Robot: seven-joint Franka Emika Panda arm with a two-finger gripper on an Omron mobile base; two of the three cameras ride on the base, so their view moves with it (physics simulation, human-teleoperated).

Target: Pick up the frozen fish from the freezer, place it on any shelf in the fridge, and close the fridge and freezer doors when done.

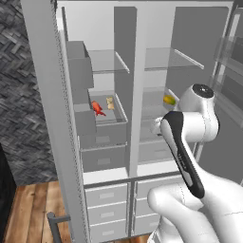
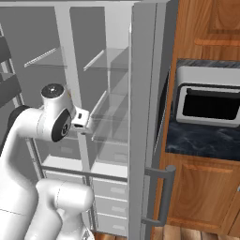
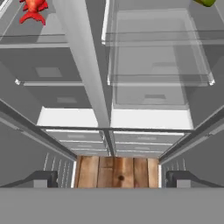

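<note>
The frozen fish (image 1: 97, 108), red-orange, lies on a freezer (image 1: 102, 123) shelf beside a beige lump (image 1: 110, 103). In the hand view the frozen fish (image 3: 33, 8) sits at the top left. My gripper (image 3: 112, 178) is open, its fingertips (image 3: 43, 178) wide apart with nothing between them. It looks down the divider between freezer and fridge (image 1: 156, 114). The hand (image 2: 82, 119) hovers in front of the middle shelves. The upper glass shelf (image 1: 173, 59) of the fridge is bare. Both doors stand open: the freezer door (image 1: 45, 95) at left, the fridge door (image 2: 143, 117) at right.
A yellow-green round item (image 1: 169, 99) lies on a middle fridge shelf. Pale drawers (image 1: 107, 194) fill the bottom of both halves. A microwave (image 2: 208, 101) stands on a dark counter beside wooden cabinets. My own arm (image 1: 190, 161) blocks part of the fridge.
</note>
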